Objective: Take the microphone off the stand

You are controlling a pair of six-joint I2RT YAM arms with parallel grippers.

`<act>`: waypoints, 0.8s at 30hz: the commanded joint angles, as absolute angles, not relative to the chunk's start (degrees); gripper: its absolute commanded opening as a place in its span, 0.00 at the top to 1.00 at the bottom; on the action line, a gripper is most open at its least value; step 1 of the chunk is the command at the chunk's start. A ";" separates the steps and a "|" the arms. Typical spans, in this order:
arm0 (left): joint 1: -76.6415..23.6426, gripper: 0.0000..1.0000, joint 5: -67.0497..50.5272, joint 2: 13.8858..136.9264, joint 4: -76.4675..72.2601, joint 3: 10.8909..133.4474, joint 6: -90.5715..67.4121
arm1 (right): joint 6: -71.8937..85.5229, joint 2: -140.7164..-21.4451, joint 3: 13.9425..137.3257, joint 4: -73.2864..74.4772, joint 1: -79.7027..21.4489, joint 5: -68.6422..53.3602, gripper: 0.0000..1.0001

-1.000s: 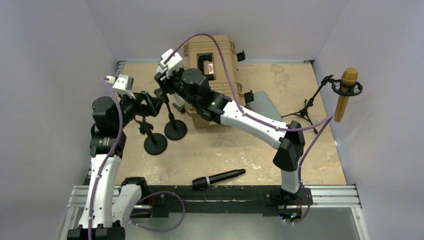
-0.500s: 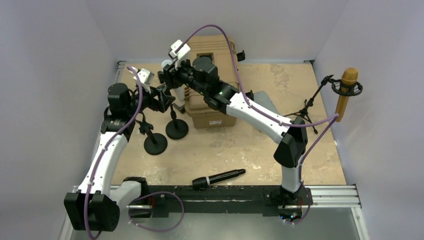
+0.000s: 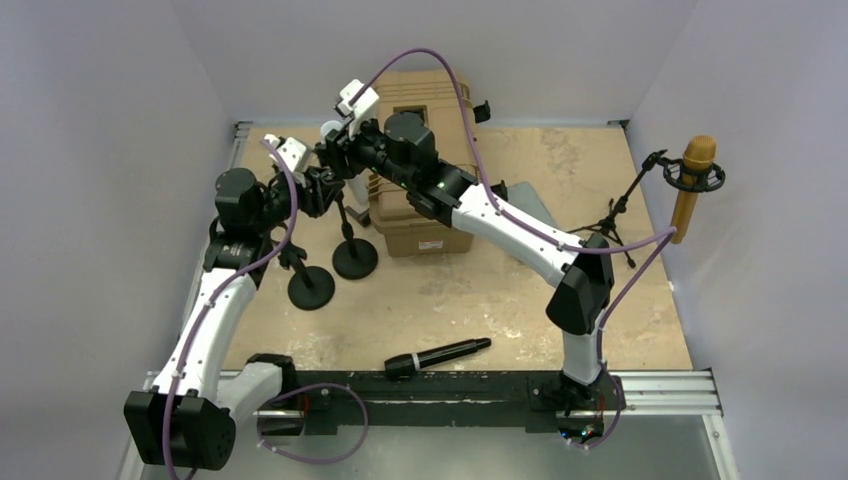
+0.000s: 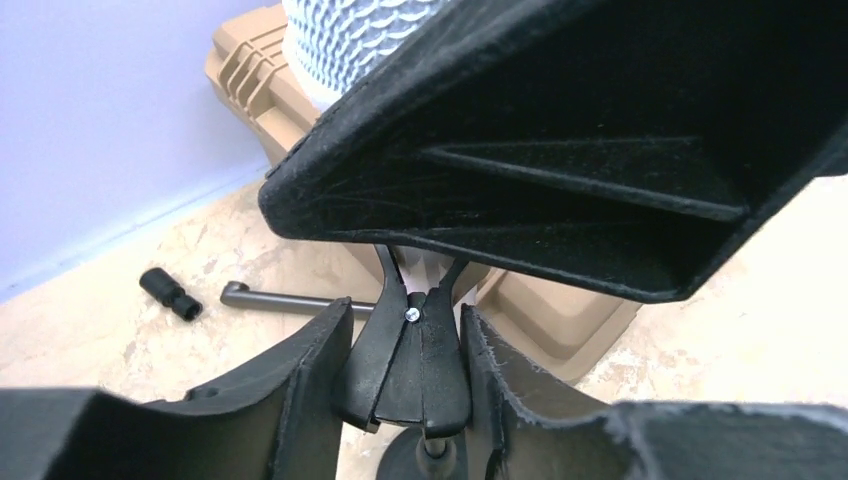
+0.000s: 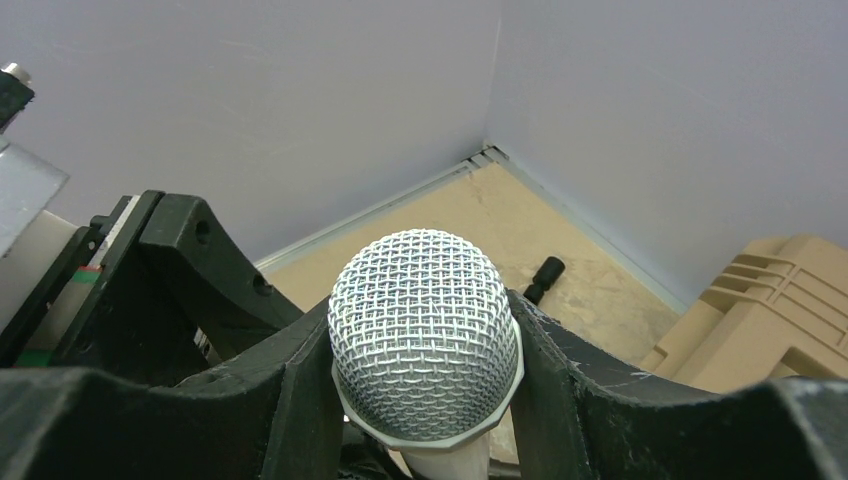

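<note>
A white microphone with a silver mesh head (image 5: 425, 325) stands upright in the black clip (image 4: 415, 350) of a round-based stand (image 3: 355, 260) at the back left. My right gripper (image 5: 425, 365) is shut on the mesh head, one finger on each side. Just below it, my left gripper (image 4: 410, 375) is shut on the clip, whose two halves are squeezed between my fingers (image 4: 300, 390). In the top view the left gripper (image 3: 322, 190) and right gripper (image 3: 335, 152) meet at the stand's top, and the microphone (image 3: 330, 129) barely shows.
A second round-based stand (image 3: 311, 287) stands next to the first. A tan hard case (image 3: 430, 110) sits behind them. A black microphone (image 3: 437, 357) lies near the front edge. A gold microphone (image 3: 692, 185) hangs on a tripod stand at the right wall. A small black cylinder (image 4: 170, 292) lies by the back wall.
My left gripper has closed on the clip after moving toward the stand's top. My right arm swung toward the back a second ago and has since held still on the mesh head.
</note>
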State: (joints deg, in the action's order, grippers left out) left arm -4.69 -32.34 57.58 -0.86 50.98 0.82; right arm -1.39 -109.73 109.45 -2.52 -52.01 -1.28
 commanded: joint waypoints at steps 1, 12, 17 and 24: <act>-4.92 0.77 -33.84 57.66 2.56 53.19 6.31 | -0.47 -110.03 112.74 -3.95 -51.67 -1.97 1.00; -4.92 1.00 -32.88 58.35 11.05 55.64 8.59 | 2.10 -110.52 116.09 -3.25 -51.14 -0.27 1.00; -4.92 1.00 -31.43 57.48 11.42 55.26 8.80 | 6.00 -109.43 118.05 -1.00 -49.22 4.54 1.00; -4.98 1.00 -30.77 57.68 11.37 55.18 8.03 | 13.17 -99.13 111.17 -2.16 -46.14 6.15 1.00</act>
